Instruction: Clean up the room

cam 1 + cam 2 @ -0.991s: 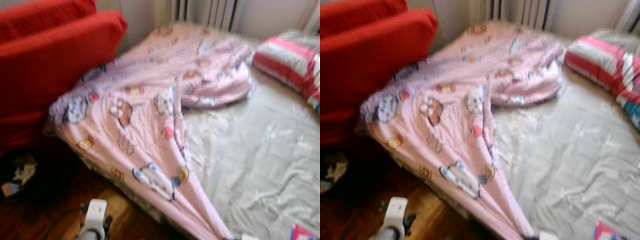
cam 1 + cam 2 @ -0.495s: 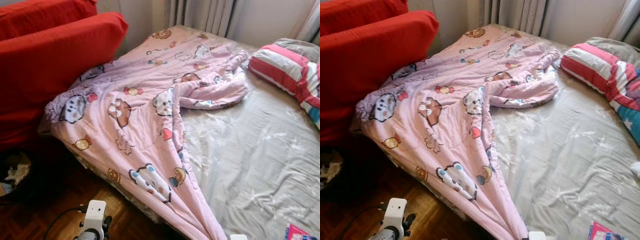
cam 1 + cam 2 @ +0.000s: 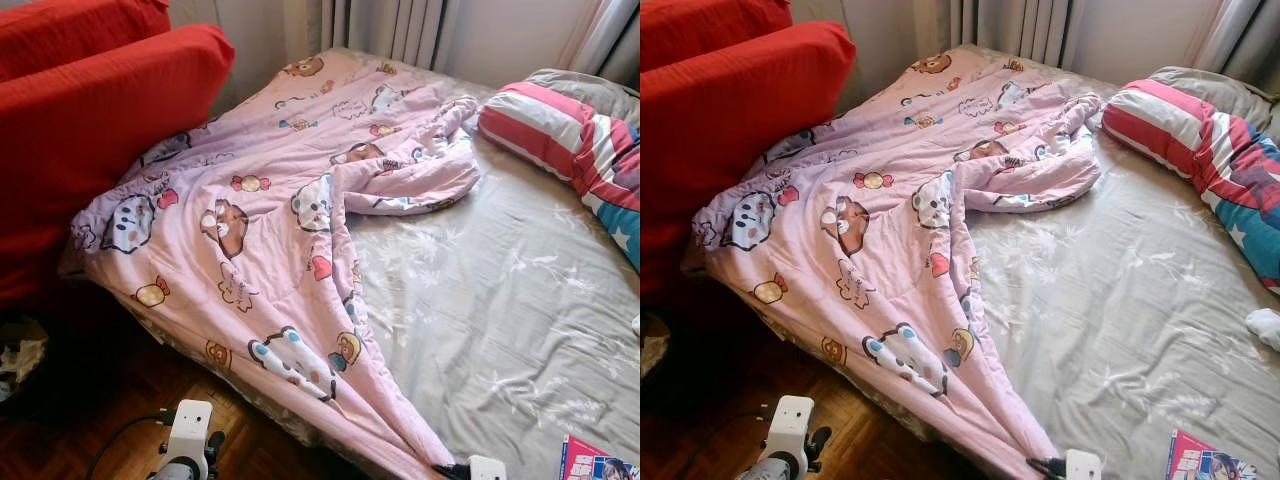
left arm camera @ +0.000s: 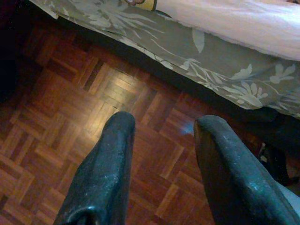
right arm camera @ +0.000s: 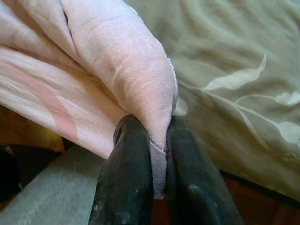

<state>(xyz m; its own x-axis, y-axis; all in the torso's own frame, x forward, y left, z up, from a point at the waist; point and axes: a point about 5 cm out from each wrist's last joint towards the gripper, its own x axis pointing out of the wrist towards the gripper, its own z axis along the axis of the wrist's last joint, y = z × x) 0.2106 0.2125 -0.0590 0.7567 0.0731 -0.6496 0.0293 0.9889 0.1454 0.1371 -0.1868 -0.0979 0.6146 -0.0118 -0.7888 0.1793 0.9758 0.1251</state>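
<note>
A pink blanket [image 3: 270,210] printed with cartoon animals lies crumpled across the left half of the bed, narrowing to a corner at the near edge. My right gripper [image 5: 157,140] is shut on that corner of pink blanket [image 5: 126,70], pinching the cloth between both black fingers; it sits at the bed's near edge [image 3: 465,468]. My left gripper [image 4: 161,150] hangs open over the parquet floor [image 4: 84,108] beside the bed, holding nothing. Its wrist [image 3: 188,440] pokes up low on the left.
The bed has a grey leaf-print sheet [image 3: 510,300]. A striped red, white and blue pillow [image 3: 570,140] lies at the far right. A red sofa [image 3: 90,110] stands left of the bed. A magazine [image 3: 595,465] rests at the near right corner. A white sock [image 3: 1265,325] lies at the right edge.
The view has swung a little to the right and sharpened. My right gripper has come further into sight at the bed's near edge, still on the blanket corner.
</note>
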